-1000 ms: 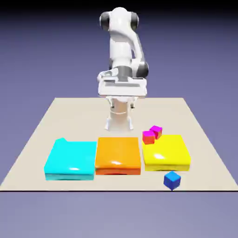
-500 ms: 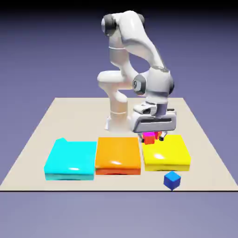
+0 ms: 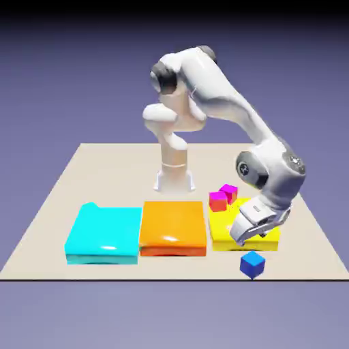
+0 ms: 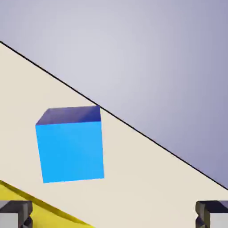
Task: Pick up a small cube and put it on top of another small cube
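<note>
open gripper [image 4: 114, 214] near the small cube [image 3: 252, 264]

tilts above the yellow slab [image 3: 223, 236] with jaws spread wide. faces the blue cube on the table [image 3: 129, 174], near its edge. leaves 2 magenta cubes [image 3: 218, 202] at the slab's far side.

Your arm [image 3: 221, 88] was glossy white, its segments smooth and rounded. Dark grey round caps marked the upper joint [image 3: 163, 78]; another dark cap sat on the wrist [image 3: 279, 174], bearing a small circular marking. A second small round mark showed on the wrist's white shell. Your base [image 3: 174, 180] was white, flared at the foot. The hand housing [image 3: 256, 219] was white with dark detailing. In the hand view, your gripper [image 4: 114, 214] had blocky fingertips [image 4: 17, 207], dark grey with paler grey faces.
</note>
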Robot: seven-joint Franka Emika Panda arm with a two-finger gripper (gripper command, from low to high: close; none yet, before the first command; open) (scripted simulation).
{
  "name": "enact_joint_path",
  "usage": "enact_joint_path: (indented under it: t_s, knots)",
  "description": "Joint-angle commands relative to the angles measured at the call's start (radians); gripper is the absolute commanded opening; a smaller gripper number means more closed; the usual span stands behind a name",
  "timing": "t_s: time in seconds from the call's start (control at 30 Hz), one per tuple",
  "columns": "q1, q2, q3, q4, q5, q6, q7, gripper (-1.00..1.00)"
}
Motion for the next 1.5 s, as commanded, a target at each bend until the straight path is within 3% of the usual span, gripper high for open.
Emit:
enact_joint_path:
  t_s: [0.0,0.2,0.33,0.37,0.5,1.47]
  knots:
    - [-0.002,0.036,0.018,0.031,-0.014,-0.033,0.005,0.0]
    - [-0.015,0.232,0.115,0.2,-0.093,-0.214,0.033,0.0]
    - [-0.031,0.287,0.075,0.11,-0.145,-0.084,0.066,0.0]
    - [-0.031,0.287,0.075,0.11,-0.145,-0.084,0.066,-1.0]
    - [-0.015,0.232,0.115,0.2,-0.092,-0.214,0.033,-1.0]
    - [0.266,-0.819,-0.269,-0.726,0.492,-0.075,-0.227,-1.0]
